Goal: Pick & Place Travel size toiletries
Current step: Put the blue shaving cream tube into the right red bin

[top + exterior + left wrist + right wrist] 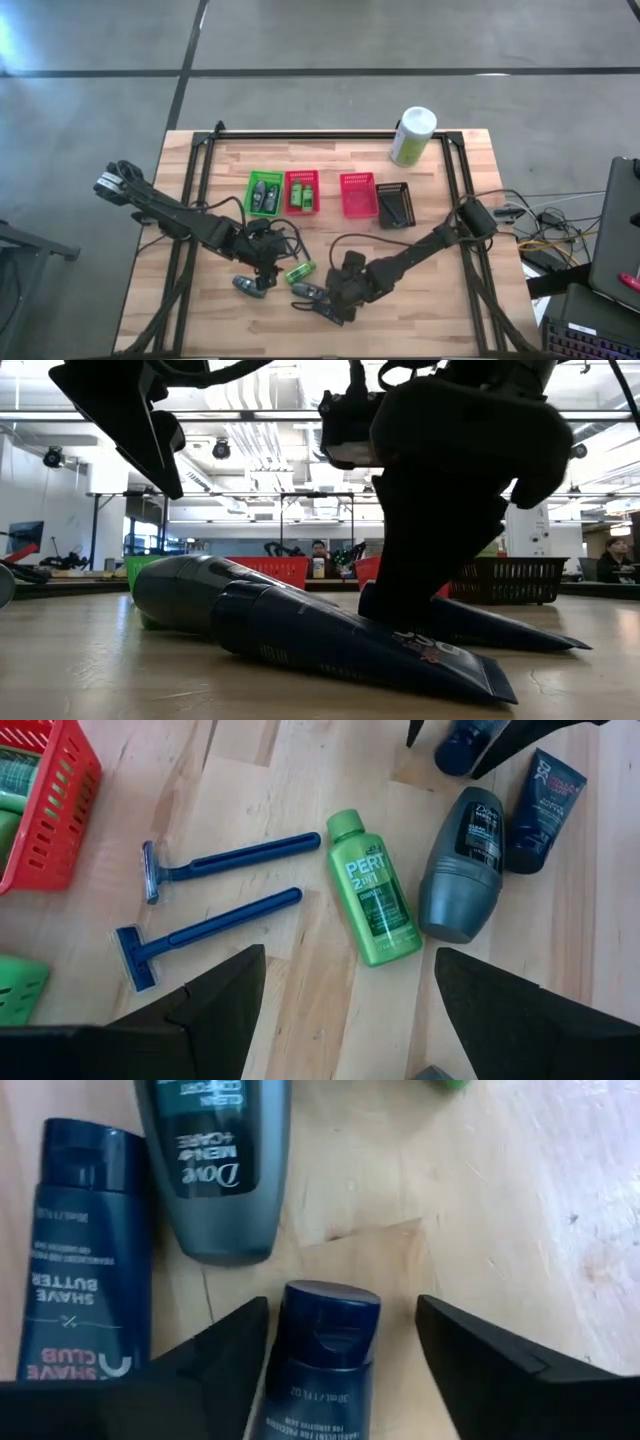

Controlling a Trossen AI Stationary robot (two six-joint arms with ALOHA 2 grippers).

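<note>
Several toiletries lie flat on the wood near the table's near edge: a green PERT bottle (372,900) (298,271), a grey Dove bottle (465,865) (215,1160), two blue razors (215,890), a Shave Butter tube (85,1250) and a second dark blue tube (322,1370). My right gripper (342,1310) (335,300) is open and low, one finger on each side of that second tube's cap end. My left gripper (350,960) (262,262) is open and hovers above the razors and the green bottle. My right gripper stands astride the cap end (330,1315) of the dark blue tube, coming from above. The tube lies flat on the table (480,625). I cannot tell whether either finger touches it.
Four small baskets sit in a row mid-table: green (264,193) with grey bottles, red (302,190) with green tubes, another red (358,194) and a dark one (395,205). A white-and-green canister (412,136) stands near the far edge. People sit in the room beyond (318,560).
</note>
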